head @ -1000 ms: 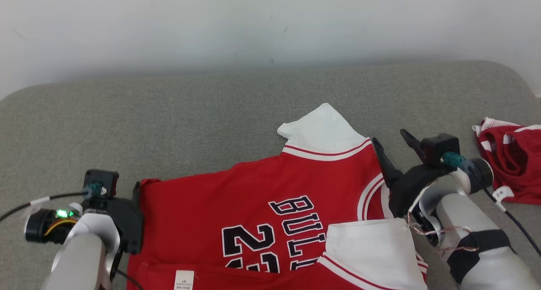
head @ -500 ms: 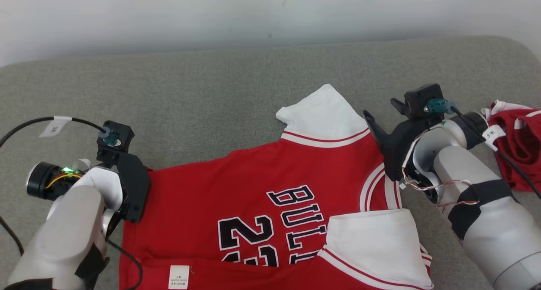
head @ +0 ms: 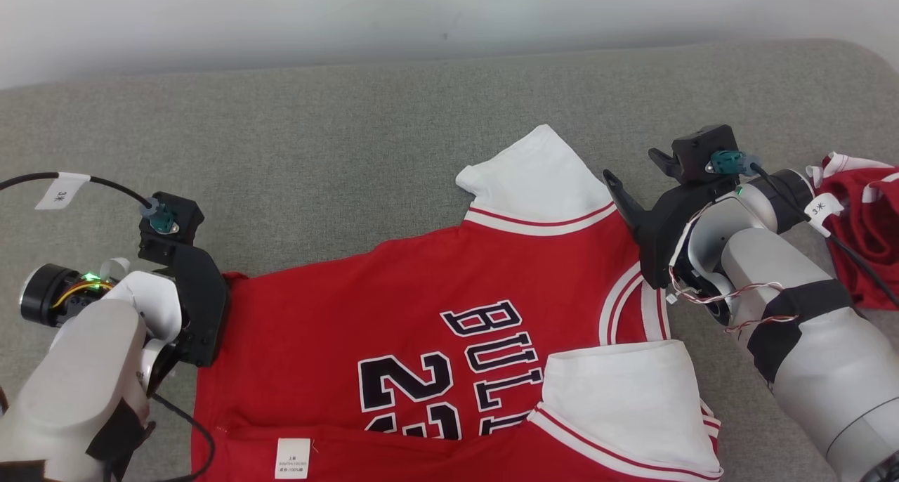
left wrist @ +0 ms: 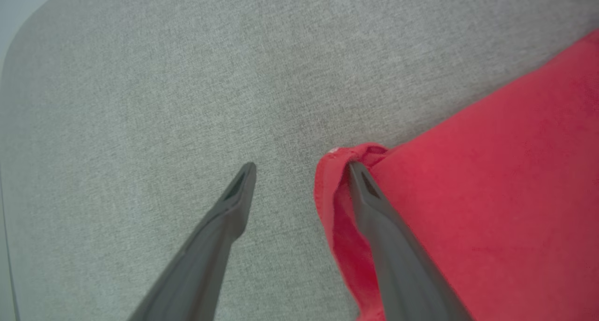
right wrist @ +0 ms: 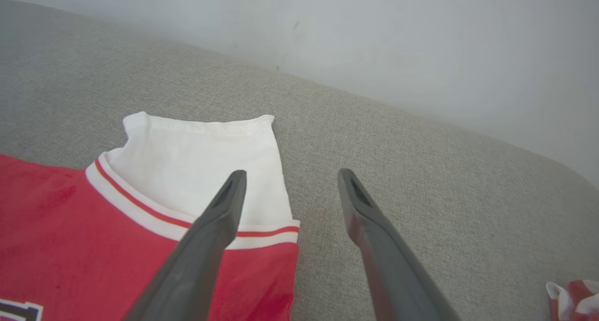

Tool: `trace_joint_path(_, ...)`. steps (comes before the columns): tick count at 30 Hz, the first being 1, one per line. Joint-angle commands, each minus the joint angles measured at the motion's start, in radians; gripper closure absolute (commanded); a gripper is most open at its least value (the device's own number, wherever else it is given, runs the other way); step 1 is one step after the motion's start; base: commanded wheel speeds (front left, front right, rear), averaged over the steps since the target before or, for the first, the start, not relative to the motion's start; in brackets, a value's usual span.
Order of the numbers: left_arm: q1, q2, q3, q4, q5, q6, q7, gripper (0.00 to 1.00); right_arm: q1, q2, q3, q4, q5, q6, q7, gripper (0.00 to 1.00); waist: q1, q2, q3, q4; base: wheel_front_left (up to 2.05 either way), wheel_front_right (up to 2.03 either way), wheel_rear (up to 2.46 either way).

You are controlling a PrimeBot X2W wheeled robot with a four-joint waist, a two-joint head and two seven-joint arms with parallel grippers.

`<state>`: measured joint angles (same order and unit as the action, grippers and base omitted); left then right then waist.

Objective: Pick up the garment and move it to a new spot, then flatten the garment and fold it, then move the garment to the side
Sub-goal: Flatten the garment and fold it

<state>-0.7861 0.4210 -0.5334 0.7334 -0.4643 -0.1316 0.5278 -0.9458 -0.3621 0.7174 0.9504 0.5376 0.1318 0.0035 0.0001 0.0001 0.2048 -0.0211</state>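
Observation:
The garment (head: 421, 306) is a red jersey with white sleeves and dark lettering, lying spread on the grey cushioned surface (head: 316, 152). My left gripper (head: 214, 285) is open at the jersey's left hem corner. In the left wrist view the left gripper (left wrist: 302, 166) has one finger over the curled red corner (left wrist: 337, 157) and the other over bare grey fabric. My right gripper (head: 632, 169) is open beside the far white sleeve (head: 541, 180). In the right wrist view the right gripper (right wrist: 291, 173) straddles the sleeve's (right wrist: 201, 157) edge, one finger above white cloth, one above the surface.
A second crumpled red and white garment (head: 864, 236) lies at the right edge, also at the corner of the right wrist view (right wrist: 573, 297). A pale wall (head: 421, 18) backs the surface. Cables trail from both wrists. Bare grey fabric lies left of and behind the jersey.
The head camera has tilted, shifting the whole picture upward. Both arms have moved forward a little along the jersey's sides. Both grippers have stayed open and the jersey lies as before.

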Motion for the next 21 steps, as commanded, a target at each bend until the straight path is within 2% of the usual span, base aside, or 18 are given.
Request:
trace_joint_path(1, -0.005, 0.009, -0.005, -0.004, -0.004, 0.002, -0.005, 0.0, -0.016, -0.003, 0.014, 0.009, 0.012, -0.003, -0.011, 0.0, -0.0001, -0.0001, 0.005, 0.001, 0.0, 0.0, 0.0)
trace_joint_path(3, -0.005, 0.01, -0.007, -0.003, -0.01, 0.002, -0.011, 0.05, -0.025, -0.004, 0.028, 0.015, 0.019, -0.003, -0.017, 0.0, -0.0001, -0.0001, 0.009, 0.001, 0.0, 0.0, 0.0)
trace_joint_path(6, -0.007, 0.006, -0.011, 0.002, -0.014, 0.002, -0.017, 0.27, -0.035, -0.002, 0.047, 0.023, 0.03, -0.003, -0.026, 0.0, -0.0001, -0.0001, 0.014, 0.002, 0.0, 0.0, 0.0)
trace_joint_path(7, -0.006, 0.003, -0.013, 0.005, -0.02, 0.002, -0.014, 0.45, -0.039, -0.003, 0.054, 0.024, 0.034, -0.003, -0.028, 0.0, -0.0001, -0.0001, 0.017, 0.002, 0.0, 0.0, 0.0)
trace_joint_path(9, -0.006, 0.001, -0.015, 0.008, -0.025, 0.002, -0.024, 0.63, -0.044, -0.003, 0.065, 0.027, 0.043, -0.003, -0.032, 0.0, -0.0001, -0.0001, 0.02, 0.003, 0.0, 0.0, 0.0)
trace_joint_path(11, -0.01, -0.003, -0.016, 0.013, -0.032, 0.002, -0.032, 0.93, -0.053, -0.007, 0.076, 0.033, 0.052, -0.003, -0.031, 0.0, -0.0001, -0.0001, 0.026, 0.007, 0.0, 0.0, 0.0)
trace_joint_path(12, -0.014, -0.005, -0.019, 0.013, -0.035, 0.002, -0.037, 1.0, -0.059, -0.01, 0.081, 0.035, 0.059, -0.003, -0.028, 0.0, -0.0001, -0.0001, 0.028, 0.009, 0.0, 0.0, 0.0)
trace_joint_path(21, -0.048, -0.041, -0.047, 0.009, -0.05, 0.002, -0.078, 1.0, -0.137, -0.028, 0.111, 0.086, 0.11, -0.003, 0.041, 0.0, -0.0001, -0.0001, 0.055, 0.07, 0.0, 0.0, 0.0)
